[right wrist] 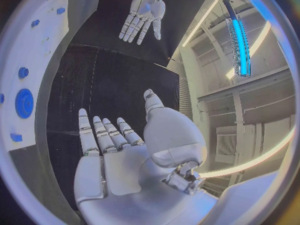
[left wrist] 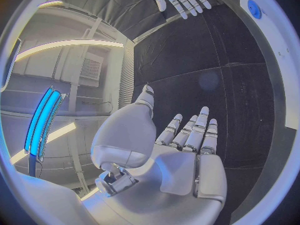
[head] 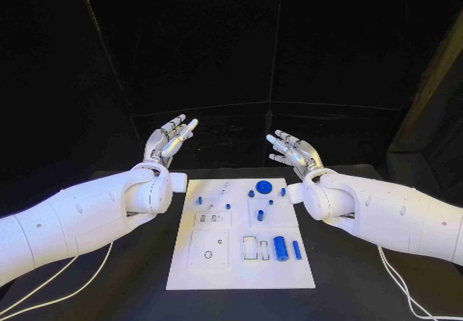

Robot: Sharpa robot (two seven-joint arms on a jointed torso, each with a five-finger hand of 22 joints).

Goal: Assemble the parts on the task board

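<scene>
While the white task board (head: 241, 267) lies flat on the black desk (head: 135, 294), the head view shows the left robot hand (head: 170, 142) and right robot hand (head: 294, 152) raised beyond the board's far end, fingers spread, holding nothing. Blue parts (head: 281, 248) sit on the board, a round one (head: 263, 186) near its far edge. From the left wrist, that palm (left wrist: 187, 160) is open and empty. From the right wrist, its palm (right wrist: 112, 155) likewise, beside the board (right wrist: 37, 85).
</scene>
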